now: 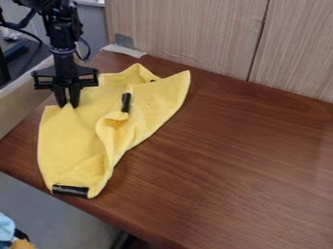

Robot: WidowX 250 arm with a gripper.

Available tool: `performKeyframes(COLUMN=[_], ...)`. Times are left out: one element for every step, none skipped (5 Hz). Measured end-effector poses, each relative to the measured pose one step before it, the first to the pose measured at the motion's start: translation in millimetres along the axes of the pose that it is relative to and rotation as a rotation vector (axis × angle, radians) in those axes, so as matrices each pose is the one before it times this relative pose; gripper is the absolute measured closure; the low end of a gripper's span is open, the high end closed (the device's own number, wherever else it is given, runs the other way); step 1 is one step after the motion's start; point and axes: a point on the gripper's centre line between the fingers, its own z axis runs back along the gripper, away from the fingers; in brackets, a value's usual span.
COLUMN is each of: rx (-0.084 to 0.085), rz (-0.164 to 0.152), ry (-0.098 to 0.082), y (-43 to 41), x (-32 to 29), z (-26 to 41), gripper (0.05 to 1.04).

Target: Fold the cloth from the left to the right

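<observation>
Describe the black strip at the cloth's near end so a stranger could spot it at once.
On the brown table lies a rumpled yellow cloth. The black strip lies across the cloth's narrow end, closest to the camera. It runs sideways in the picture; a second black strip, higher among the folds, runs nearly vertical.

And there's your hand (67, 105), hanging straight down at the upper left, its two fingers slightly apart, tips right at the yellow cloth's (68, 141) left edge! You've got that cloth spread crookedly over the bench (234, 151), a raised crease running down its middle, one dark strip (126, 102) beside the crease, another dark piece (70, 190) across the near end, and wood-grain panels (189, 36) standing behind.
</observation>
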Motion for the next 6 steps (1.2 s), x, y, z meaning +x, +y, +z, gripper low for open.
performKeyframes(rx=[-0.0009,-0.0069,-0.0034,-0.0077,-0.0187,-0.0142], rz=[-0.0092,0.0040,-0.0090,-0.0275,-0.0534,-0.0557], ry=[0.0052,0.0026,-0.0040,-0.0536,-0.0725,-0.0495], y=[-0.13,-0.66,0.45,-3.80,-11.12,-6.86], x=[-1.07,-1.48,-4.02,-7.50,-12.19,-14.50], z=[-0.30,1.05,2.82,23.88,28.14,18.80], gripper=[1.008,1.026,1.028,1.028,1.028,1.028])
